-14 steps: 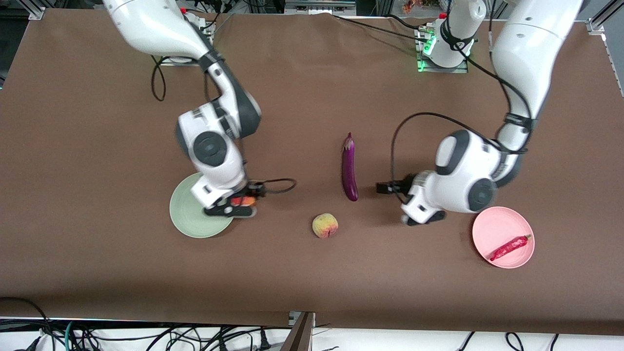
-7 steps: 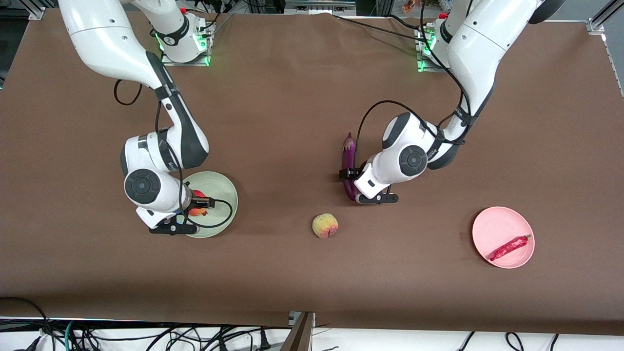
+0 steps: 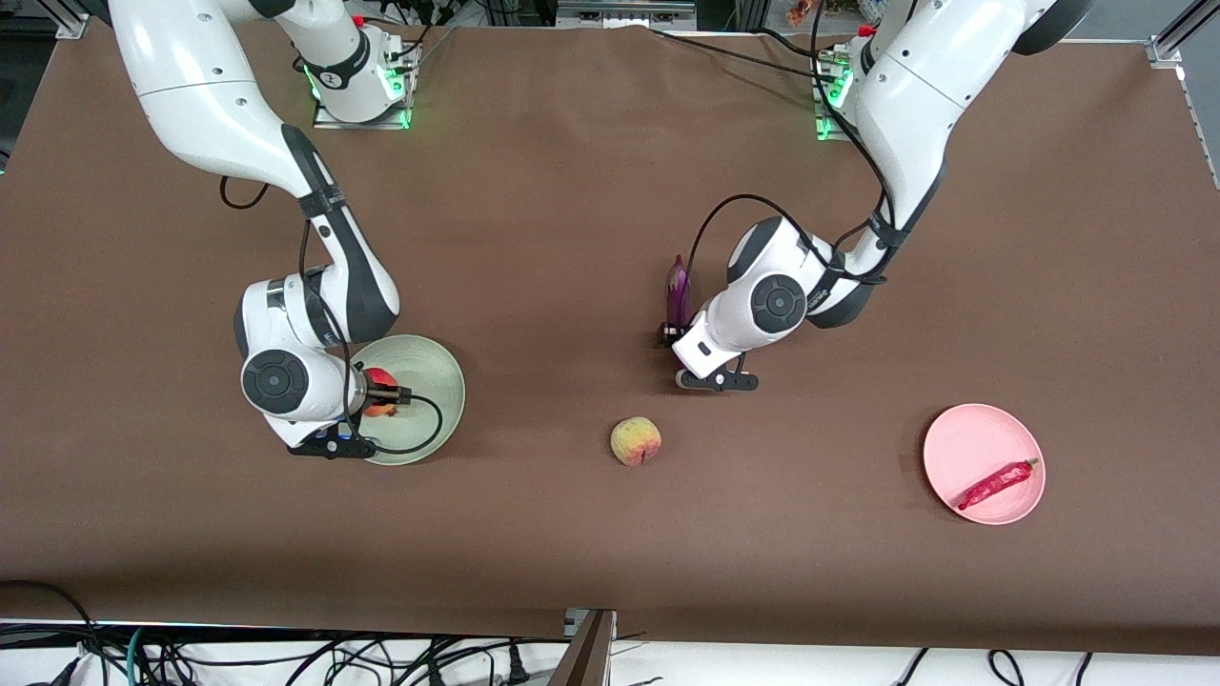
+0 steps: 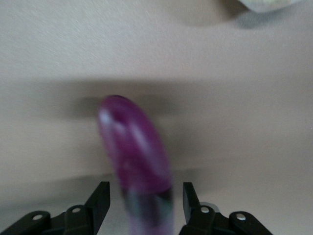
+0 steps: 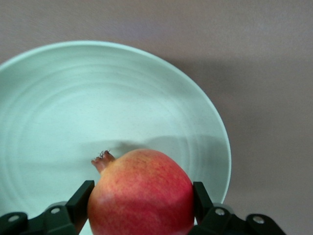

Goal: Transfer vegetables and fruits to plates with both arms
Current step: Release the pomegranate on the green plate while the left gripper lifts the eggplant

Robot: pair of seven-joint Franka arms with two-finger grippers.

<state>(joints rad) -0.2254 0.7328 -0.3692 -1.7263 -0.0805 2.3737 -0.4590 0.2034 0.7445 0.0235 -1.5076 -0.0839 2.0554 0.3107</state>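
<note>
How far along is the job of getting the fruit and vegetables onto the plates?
Done: the chili pepper lies on the pink plate. In hand: the right claw holds the pomegranate over the green plate, not yet released; the left claw straddles the eggplant on the table, fingers not yet touching it. Left: the peach sits untouched on the table.

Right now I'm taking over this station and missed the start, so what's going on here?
The right gripper holds the pomegranate over the green plate. The left gripper has its fingers on either side of the eggplant mid-table, not yet touching it. The peach lies on the table; the chili is on the pink plate.
</note>
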